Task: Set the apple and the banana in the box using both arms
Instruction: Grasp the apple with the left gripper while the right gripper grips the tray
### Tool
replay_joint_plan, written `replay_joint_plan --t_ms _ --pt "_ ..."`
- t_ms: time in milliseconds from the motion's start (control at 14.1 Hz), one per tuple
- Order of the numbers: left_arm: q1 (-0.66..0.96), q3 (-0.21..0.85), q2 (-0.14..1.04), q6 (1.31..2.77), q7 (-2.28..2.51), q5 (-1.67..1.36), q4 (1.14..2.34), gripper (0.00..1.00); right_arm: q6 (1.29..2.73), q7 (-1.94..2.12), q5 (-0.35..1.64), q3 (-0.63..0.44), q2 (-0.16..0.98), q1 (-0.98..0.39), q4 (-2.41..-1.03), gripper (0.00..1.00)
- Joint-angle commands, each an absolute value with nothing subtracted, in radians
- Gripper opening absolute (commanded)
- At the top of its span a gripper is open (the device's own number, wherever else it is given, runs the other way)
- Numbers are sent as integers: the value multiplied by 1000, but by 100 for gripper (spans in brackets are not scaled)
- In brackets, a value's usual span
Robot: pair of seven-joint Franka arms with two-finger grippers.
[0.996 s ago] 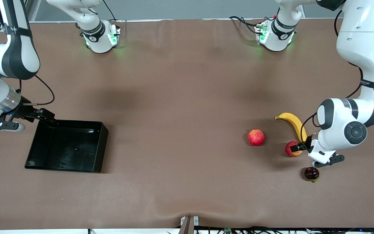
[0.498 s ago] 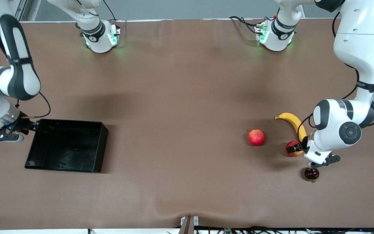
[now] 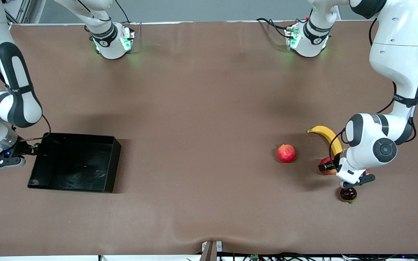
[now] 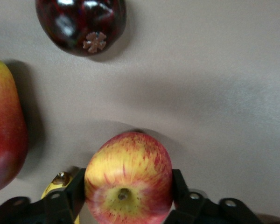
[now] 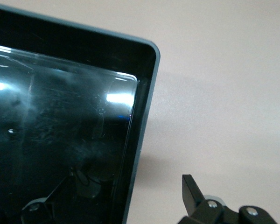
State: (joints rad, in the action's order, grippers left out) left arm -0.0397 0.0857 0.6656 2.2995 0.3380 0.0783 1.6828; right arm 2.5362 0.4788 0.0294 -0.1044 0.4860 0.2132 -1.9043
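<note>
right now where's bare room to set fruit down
The box floor is bare, and so is the table between it and the pomegranate. It is crowded by the left gripper, jaws around the apple, with banana and mango beside.

Robotics lab, two white arms (image 3: pixel 394 72) bolted to brown-covered bench (image 3: pixel 201 108), cables (image 3: pixel 272 23) at edge

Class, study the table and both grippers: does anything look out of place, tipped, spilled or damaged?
Nothing stands out. The box sits flat and empty beside the right gripper; the left gripper is closing on the apple, beside the banana. No spill or damage shows.
</note>
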Motion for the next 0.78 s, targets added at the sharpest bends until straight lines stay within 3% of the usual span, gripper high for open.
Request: replay_joint_plan --t_ms 0,71,142,213,711 --pt "-35 84 650 2306 338 90 1681 0 2545 489 34 -89 549 241 -1876 100" --pt "-37 84 638 2304 334 95 1678 0 2545 488 35 -87 555 242 -1876 100" --pt "-38 84 618 2301 336 97 1677 0 2543 485 35 -87 560 242 -1876 58" --pt "-41 84 595 2298 337 97 1677 0 2543 482 52 -87 561 241 -1876 1" --pt "-41 118 425 2185 336 97 1677 0 2540 491 104 -87 565 239 -1871 0"
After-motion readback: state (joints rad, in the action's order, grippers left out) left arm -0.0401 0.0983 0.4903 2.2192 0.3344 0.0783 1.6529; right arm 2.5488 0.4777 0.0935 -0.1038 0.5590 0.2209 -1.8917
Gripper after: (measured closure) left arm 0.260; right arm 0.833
